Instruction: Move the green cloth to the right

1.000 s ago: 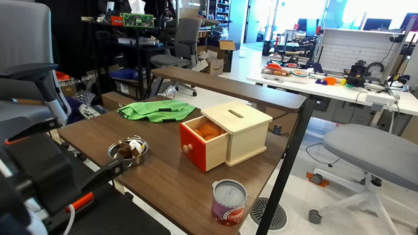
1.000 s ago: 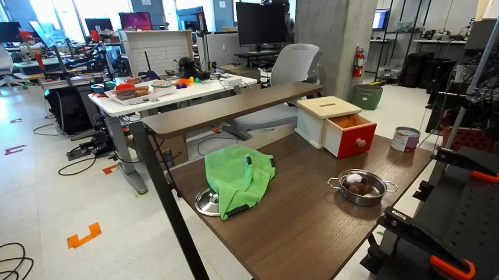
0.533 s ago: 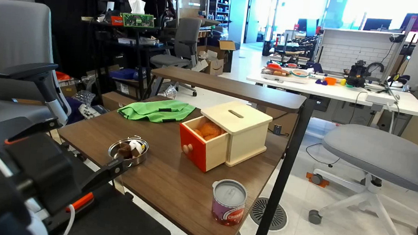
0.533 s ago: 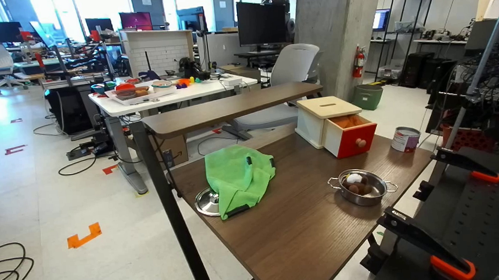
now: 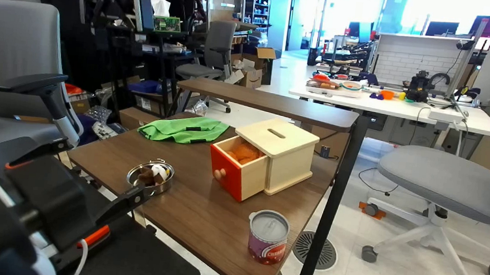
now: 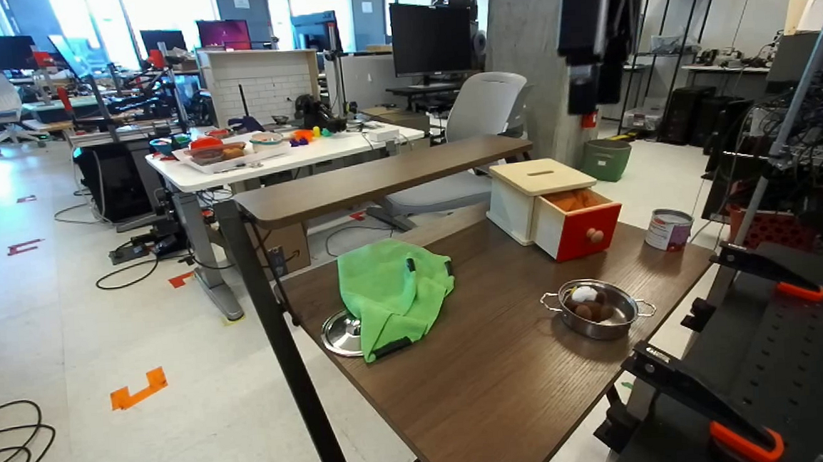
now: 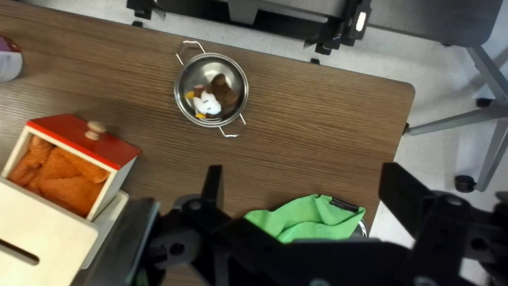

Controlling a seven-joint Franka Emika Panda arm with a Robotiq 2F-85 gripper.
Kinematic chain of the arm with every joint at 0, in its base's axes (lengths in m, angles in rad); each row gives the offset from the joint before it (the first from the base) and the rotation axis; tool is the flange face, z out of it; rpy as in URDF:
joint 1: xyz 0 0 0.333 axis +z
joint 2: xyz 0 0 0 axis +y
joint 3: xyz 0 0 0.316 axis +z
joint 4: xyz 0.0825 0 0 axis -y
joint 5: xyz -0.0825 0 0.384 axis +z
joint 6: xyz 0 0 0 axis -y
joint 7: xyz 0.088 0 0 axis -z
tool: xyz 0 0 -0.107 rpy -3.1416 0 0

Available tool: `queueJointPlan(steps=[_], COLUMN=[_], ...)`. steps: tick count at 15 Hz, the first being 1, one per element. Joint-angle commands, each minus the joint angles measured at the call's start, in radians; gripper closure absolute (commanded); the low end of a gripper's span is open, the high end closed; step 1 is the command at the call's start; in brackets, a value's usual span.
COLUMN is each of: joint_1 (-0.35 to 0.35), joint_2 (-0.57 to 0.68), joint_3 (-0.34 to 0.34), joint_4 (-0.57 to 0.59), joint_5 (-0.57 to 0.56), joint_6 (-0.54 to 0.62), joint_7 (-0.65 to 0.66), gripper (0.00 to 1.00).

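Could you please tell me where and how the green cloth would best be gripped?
I'd pinch a fold of the green cloth, on the side away from the metal lid, with the open tool coming down from above. The cloth lies crumpled, so its creases should bunch up easily; near the lid, which it partly covers, the tool might catch that as well.

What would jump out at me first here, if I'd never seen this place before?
Most likely the bright green cloth, crumpled on the brown table and lying partly over a shiny metal lid near the edge. Next, the pale wooden box on the same table, its red-fronted drawer standing open with a fluffy orange thing inside. The wrist view also shows the black gripper up close, wide open above the table.
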Motion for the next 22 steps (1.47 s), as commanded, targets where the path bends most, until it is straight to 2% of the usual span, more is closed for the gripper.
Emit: queueJointPlan(steps=[1, 4, 7, 12, 14, 22], joint_1=[0.017, 0.028, 0.033, 0.052, 0.064, 0.069], joint_2=[0.150, 0.287, 0.434, 0.636, 0.702, 0.913], joint_3=[0.033, 0.042, 0.041, 0.038, 0.033, 0.037], joint_4=[0.061, 0.158, 0.312, 0.537, 0.595, 0.806], joint_5=[0.015, 0.010, 0.016, 0.021, 0.014, 0.031], joint_6=[0.161, 0.256, 0.285, 0.274, 0.296, 0.265], joint_7=[0.076, 0.139, 0.178, 0.230, 0.243, 0.274], gripper=[0.00, 0.00, 0.00, 0.00, 0.00, 0.00])
